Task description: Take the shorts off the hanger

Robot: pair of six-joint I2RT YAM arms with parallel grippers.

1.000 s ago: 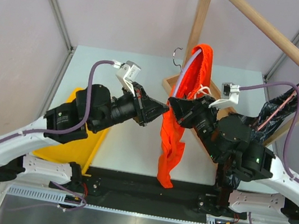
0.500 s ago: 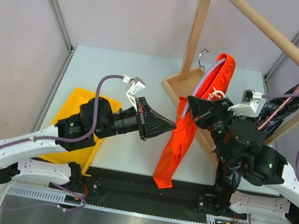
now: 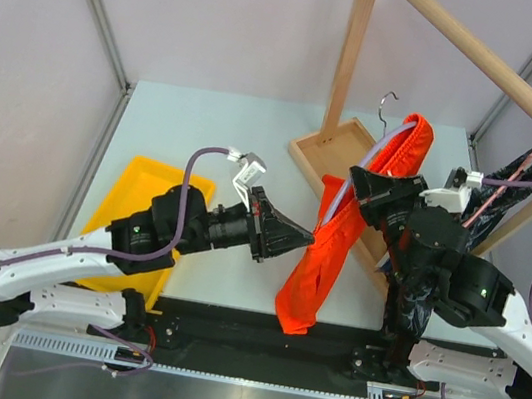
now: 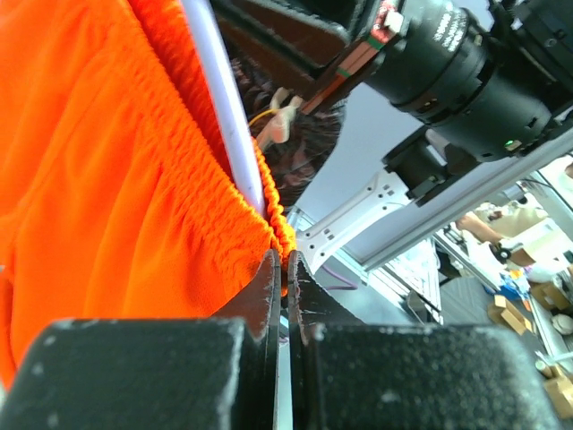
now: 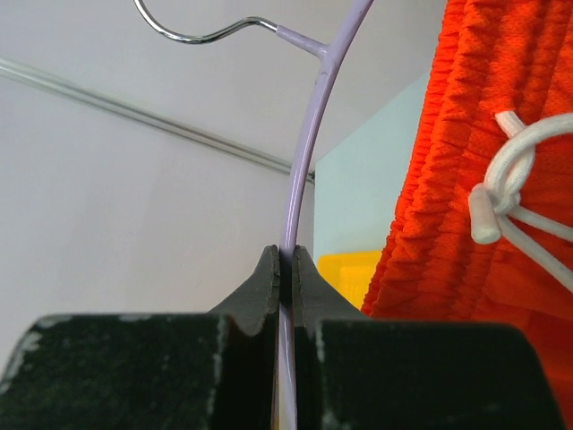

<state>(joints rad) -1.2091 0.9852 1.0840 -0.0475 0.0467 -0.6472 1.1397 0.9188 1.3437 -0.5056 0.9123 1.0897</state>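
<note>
Underneath, a pale table (image 3: 214,141). At 1 o'clock on it, a wooden rack (image 3: 355,42) with upright post and slanting rail. At centre, held up off the table, orange shorts (image 3: 321,269) slanting from 1 o'clock down to 7 o'clock, waistband still over a lilac hanger (image 5: 309,134). At 9 o'clock of them, a yellow tray (image 3: 136,189) lying flat. At 3 o'clock, a black plastic bag hanging from the rail. Left gripper (image 4: 282,269) pinched together on the elastic waistband edge, just beside the hanger wire. Right gripper (image 5: 286,255) clamped on the lilac wire below the metal hook. At 3 o'clock of that wire, a knotted white drawstring (image 5: 519,170).
</note>
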